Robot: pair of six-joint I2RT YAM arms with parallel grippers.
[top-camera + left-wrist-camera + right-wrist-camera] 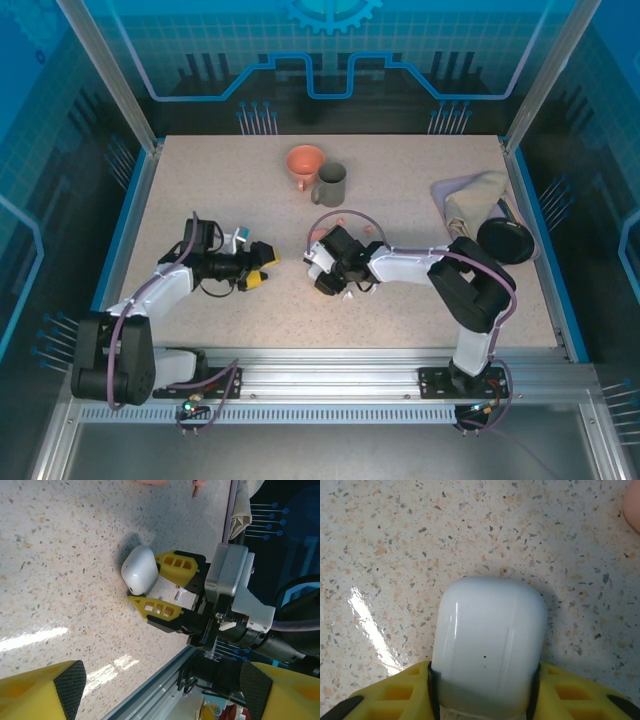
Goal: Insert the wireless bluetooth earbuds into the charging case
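Right gripper (324, 264) has its yellow fingers (395, 695) closed on the white charging case (487, 640), one on each side. The case rests on the speckled surface (420, 300), mid-table. In the left wrist view we see the same grip side-on. Left gripper (263, 265) sits just left of it, raised well above the surface. Its fingers are wide apart with nothing between them. A few small salmon-pink pieces lie on the surface past the case, apart from it. We can see what look like white earbuds beside the right gripper's fingers. Grey mug (330, 184) stands farther back.
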